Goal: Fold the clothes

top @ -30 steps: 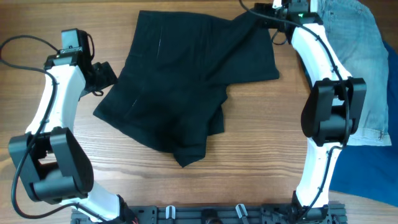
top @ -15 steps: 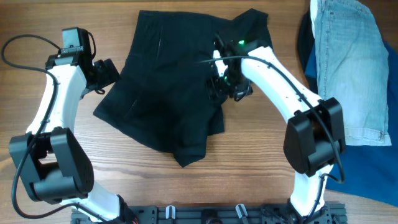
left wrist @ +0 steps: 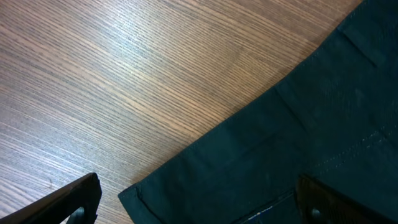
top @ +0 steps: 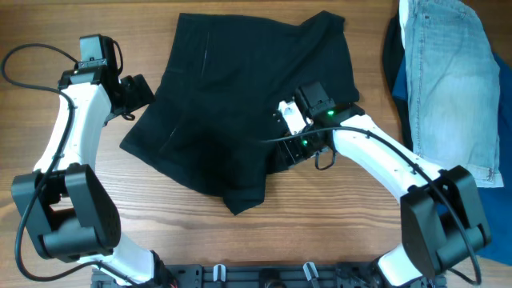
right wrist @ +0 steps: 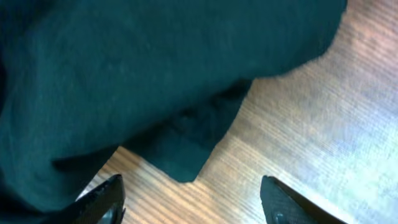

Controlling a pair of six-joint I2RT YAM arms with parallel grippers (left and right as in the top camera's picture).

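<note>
The black shorts (top: 232,104) lie spread on the wooden table (top: 200,240), in the middle toward the far side. One leg is folded over the other, and a corner points toward the near edge. Their outline matches what it was half a second ago.

The right arm is what has changed. A second ago it reached to the far right corner, beside the denim shorts (top: 448,80). Half a second ago it was over the middle of the black shorts. Now the right gripper (top: 298,144) sits a little nearer and further right, at the right hem where the folded layers end. In the right wrist view the right gripper (right wrist: 191,182) has its two fingers (right wrist: 102,199) spread wide with nothing between them. Below hang a drooping fold of black fabric and bare wood.

The left gripper (top: 134,92) has not moved across the three overhead frames and rests at the left edge of the shorts. From the left wrist, the left gripper (left wrist: 199,196) is also wide apart, and the black hem runs diagonally between its fingers (left wrist: 78,196).

The denim shorts lie at the far right on a blue cloth (top: 392,72).
</note>
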